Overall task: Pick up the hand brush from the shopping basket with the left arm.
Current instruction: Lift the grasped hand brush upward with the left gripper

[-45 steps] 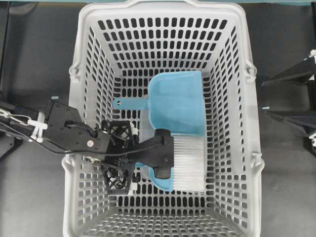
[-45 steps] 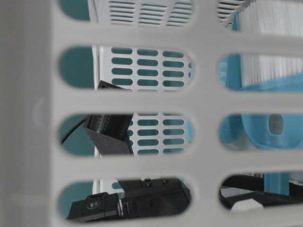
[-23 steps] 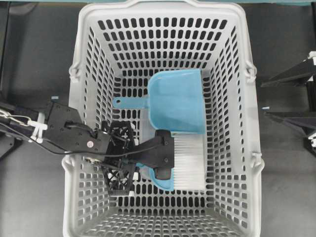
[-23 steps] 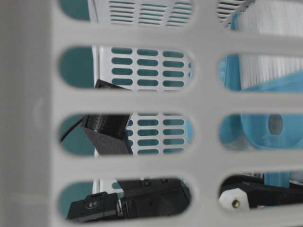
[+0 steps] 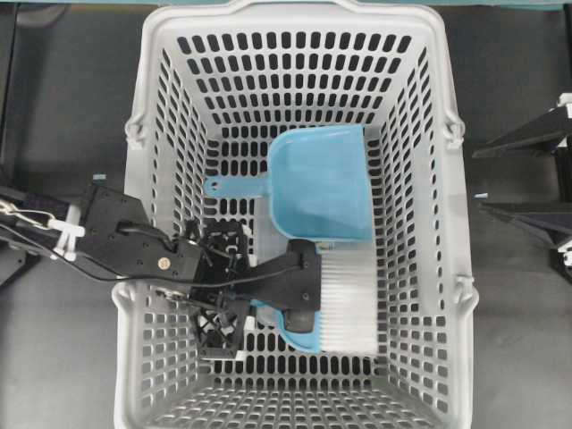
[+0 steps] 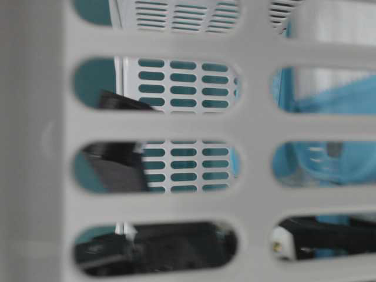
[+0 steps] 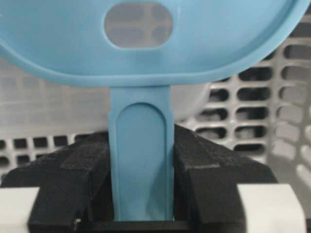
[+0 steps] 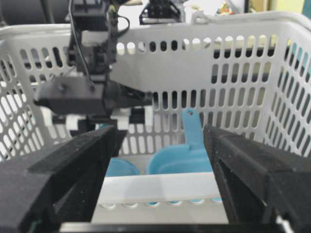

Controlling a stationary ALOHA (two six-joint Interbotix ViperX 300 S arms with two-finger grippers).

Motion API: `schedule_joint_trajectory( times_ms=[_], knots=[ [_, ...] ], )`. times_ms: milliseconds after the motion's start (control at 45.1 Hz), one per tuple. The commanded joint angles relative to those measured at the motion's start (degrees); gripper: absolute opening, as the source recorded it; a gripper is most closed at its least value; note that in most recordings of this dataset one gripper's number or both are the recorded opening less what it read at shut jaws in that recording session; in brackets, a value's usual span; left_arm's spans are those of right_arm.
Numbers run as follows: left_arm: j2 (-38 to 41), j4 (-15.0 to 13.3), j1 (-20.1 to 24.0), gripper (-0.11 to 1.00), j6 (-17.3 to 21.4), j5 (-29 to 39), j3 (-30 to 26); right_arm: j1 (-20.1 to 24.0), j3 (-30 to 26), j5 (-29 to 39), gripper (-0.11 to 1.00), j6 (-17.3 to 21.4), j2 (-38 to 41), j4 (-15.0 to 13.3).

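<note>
The light-grey shopping basket [image 5: 143, 223] fills the overhead view. Over a clear plastic box on its floor lies the hand brush [image 5: 347, 304], white bristles to the right, light-blue body [image 7: 141, 48] close in the left wrist view. My left gripper [image 5: 241, 293] reaches in over the basket's left wall and is shut on the brush's thin handle [image 7: 141, 160]; both black pads press its sides. The wrist block hides the handle from above. My right gripper [image 8: 159, 141] stands open outside the basket's right wall [image 8: 194, 187], with nothing between its fingers.
A light-blue dustpan [image 5: 322, 183] lies just beyond the brush, its handle pointing left, its edge touching the bristles. The basket walls stand close round the left arm [image 8: 82, 97]. Dark table surrounds the basket.
The left jaws have closed from wide open onto the brush handle. The brush has shifted and turned slightly. The right arm has not moved.
</note>
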Motion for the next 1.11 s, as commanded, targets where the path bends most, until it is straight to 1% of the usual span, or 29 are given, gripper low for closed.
schedule_joint_trajectory(
  times_ms=[0, 177, 399, 576, 776, 887, 1086],
  knots=[
    [-2.99, 0.18, -0.35, 0.25, 0.62, 1.14, -3.16, 0.09, -0.35, -0.26, 0.7, 0.09, 0.26, 0.26],
    [-5.98, 0.18, -0.35, 0.25, 1.14, 7.73, -8.26, 0.09, -0.35, -0.26, 0.7, 0.09, 0.18, 0.26],
    [-8.79, 0.18, 0.26, 0.25, 1.32, 23.03, -16.26, 0.09, -0.18, -0.26, 0.7, 0.09, 0.18, 0.26],
    [-10.72, 0.18, 1.85, 0.25, 1.05, 31.73, -22.85, 0.09, 0.09, -0.26, 0.7, 0.09, 0.18, 0.26],
    [-11.51, 0.18, 3.6, 0.25, 1.05, 35.77, -27.33, 0.09, 0.09, -0.26, 0.7, 0.09, 0.09, 0.26],
    [-11.43, 0.18, 3.87, 0.25, 1.05, 36.74, -27.77, 0.09, 0.09, -0.26, 0.7, 0.09, 0.09, 0.26],
    [-11.34, 0.18, 3.87, 0.25, 1.14, 36.47, -27.77, 0.09, 0.18, -0.26, 0.7, 0.09, 0.0, 0.26]
  ],
)
